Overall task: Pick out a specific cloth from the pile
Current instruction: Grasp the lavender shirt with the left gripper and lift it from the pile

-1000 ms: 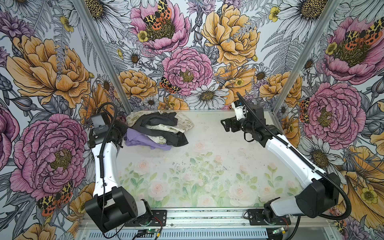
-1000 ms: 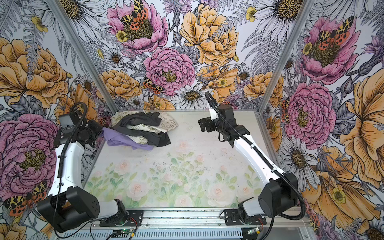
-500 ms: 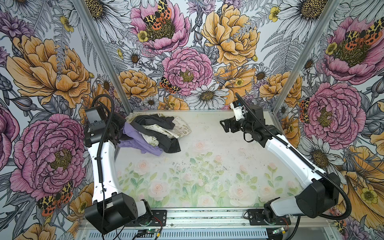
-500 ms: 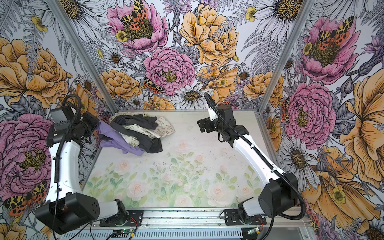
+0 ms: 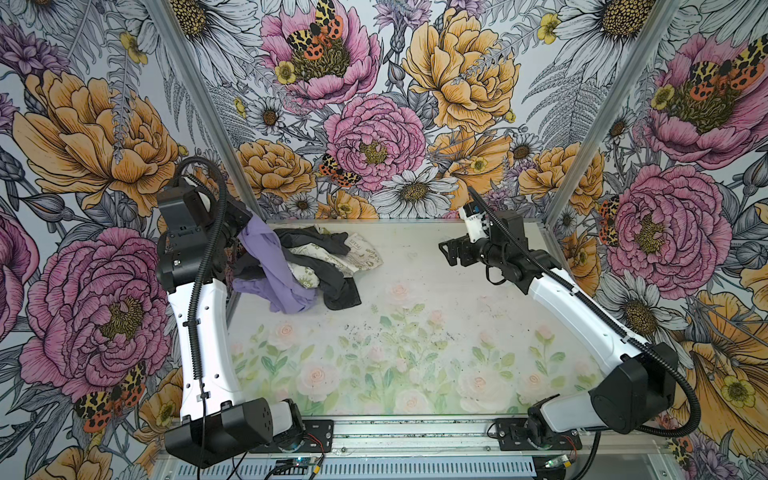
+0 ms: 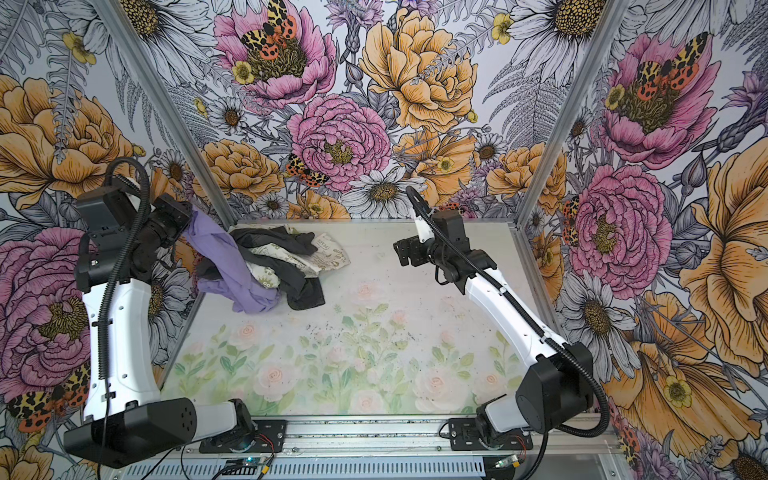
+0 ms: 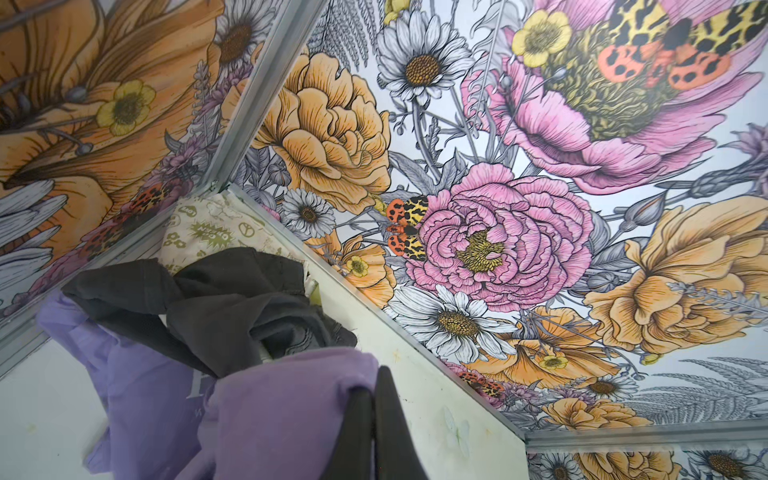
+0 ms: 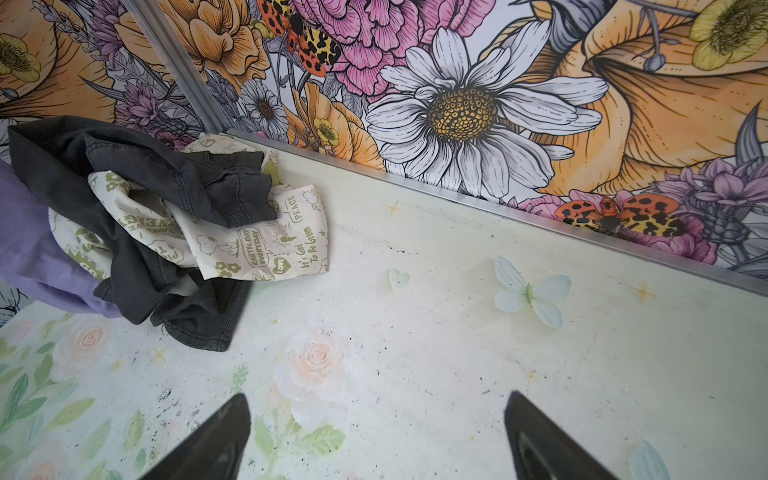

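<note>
The lavender cloth [image 5: 277, 277] [image 6: 232, 270] hangs from my left gripper [image 5: 244, 227] [image 6: 188, 224], which is raised at the far left corner and shut on its upper edge. Its lower part still lies on the table against the pile [image 5: 332, 257] [image 6: 291, 255] of dark grey garments and cream green-printed fabric. In the left wrist view the closed fingertips [image 7: 376, 384] pinch a purple fold of the cloth [image 7: 270, 415], with a dark garment [image 7: 216, 299] behind it. My right gripper [image 5: 451, 254] [image 6: 404, 252] [image 8: 379, 397] hovers open over bare table, apart from the pile [image 8: 174, 216].
Floral-papered walls enclose the table [image 5: 415, 332] on three sides, with metal corner posts [image 5: 195, 104] at the back. A metal rail [image 5: 415, 432] with both arm bases runs along the front edge. The left arm stands close to the left wall.
My left gripper has risen and drawn back toward the left corner, lifting the lavender cloth partly out of the pile. The pile shifted slightly forward. The right arm has stayed still.
</note>
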### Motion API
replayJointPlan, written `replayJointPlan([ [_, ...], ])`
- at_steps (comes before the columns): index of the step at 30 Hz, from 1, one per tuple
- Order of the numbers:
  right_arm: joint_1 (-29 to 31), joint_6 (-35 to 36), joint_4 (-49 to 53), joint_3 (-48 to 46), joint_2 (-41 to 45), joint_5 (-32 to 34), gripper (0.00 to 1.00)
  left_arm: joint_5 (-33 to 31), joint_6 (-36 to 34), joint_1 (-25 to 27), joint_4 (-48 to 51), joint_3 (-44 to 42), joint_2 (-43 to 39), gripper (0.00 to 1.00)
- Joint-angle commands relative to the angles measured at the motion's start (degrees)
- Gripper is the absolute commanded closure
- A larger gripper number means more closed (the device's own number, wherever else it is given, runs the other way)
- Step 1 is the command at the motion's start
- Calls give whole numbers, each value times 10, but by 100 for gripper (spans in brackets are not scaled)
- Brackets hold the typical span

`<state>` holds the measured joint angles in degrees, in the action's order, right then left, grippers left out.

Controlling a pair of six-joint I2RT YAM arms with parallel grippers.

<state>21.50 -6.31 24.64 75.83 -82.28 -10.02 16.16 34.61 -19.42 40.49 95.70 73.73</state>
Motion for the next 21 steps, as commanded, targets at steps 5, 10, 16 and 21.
replayJointPlan([
  [5, 9, 10, 1, 23, -11, -11, 5, 76, 9, 20, -113, 54, 4, 100],
  [10, 18, 11, 1, 33, -18, -18, 5, 145, 5, 44, -160, 61, 16, 100],
  [16, 33, 12, 1, 45, -23, -29, 5, 207, 0, 92, -182, 64, 40, 100],
  [21, 49, 10, 0, 67, -25, -48, 5, 229, -24, 153, -182, 65, 58, 100],
])
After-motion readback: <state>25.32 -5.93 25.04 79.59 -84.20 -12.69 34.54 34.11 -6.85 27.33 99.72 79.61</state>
